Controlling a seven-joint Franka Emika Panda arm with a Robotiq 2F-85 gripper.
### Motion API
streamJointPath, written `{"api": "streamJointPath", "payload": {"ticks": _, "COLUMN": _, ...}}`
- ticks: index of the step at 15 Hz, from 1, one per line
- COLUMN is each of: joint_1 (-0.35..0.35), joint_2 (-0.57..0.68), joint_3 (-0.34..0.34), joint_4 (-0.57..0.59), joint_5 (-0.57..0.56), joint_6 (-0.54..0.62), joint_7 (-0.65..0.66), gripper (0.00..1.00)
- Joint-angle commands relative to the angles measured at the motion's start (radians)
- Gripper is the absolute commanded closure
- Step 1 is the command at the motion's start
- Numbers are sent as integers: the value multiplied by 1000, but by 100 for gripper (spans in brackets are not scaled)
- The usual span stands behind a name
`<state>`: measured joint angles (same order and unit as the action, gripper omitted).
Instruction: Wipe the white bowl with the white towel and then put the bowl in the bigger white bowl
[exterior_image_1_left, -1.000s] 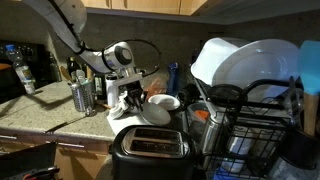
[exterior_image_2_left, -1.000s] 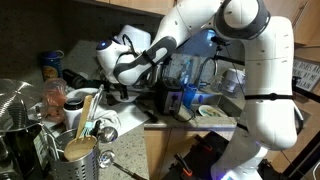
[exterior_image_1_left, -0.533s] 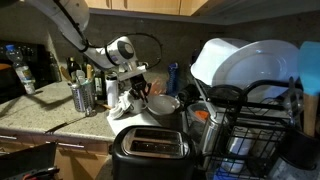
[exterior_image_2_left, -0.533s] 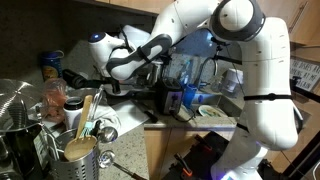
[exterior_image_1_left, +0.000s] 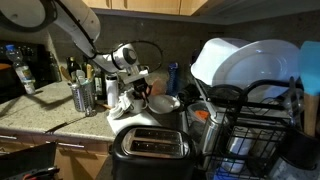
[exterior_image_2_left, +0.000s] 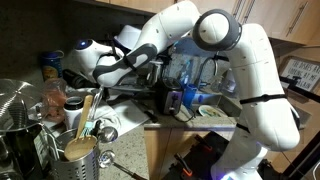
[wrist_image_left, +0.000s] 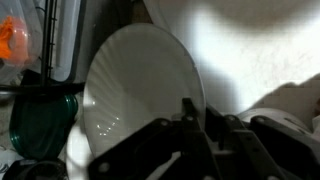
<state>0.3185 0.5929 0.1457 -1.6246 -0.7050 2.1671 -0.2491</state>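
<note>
The pincer (wrist_image_left: 197, 110) is almost shut and pinches the rim of the white bowl (wrist_image_left: 140, 95). The bowl is tipped up, so its inside faces the wrist camera. Since a second ago, the arm (exterior_image_2_left: 150, 40) has swung further sideways and the pincer has gone down a little. The arm bends down low over the counter (exterior_image_1_left: 40, 118). The white towel (exterior_image_1_left: 120, 106) lies below the pincer. The bigger white bowl (exterior_image_1_left: 165, 103) sits just beside it.
</note>
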Motion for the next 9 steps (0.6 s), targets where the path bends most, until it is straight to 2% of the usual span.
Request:
{"api": "streamJointPath", "payload": {"ticks": 1, "joint_1": 16, "joint_2": 69, "joint_3": -15, "joint_4": 120, "joint_5": -30, "joint_6": -26, "joint_7": -39, "gripper": 97}}
{"api": "streamJointPath", "payload": {"ticks": 9, "joint_1": 27, "joint_2": 201, "joint_3": -22, "joint_4": 328, "joint_5": -27, "joint_6": -33, "joint_7": -150, "gripper": 97}}
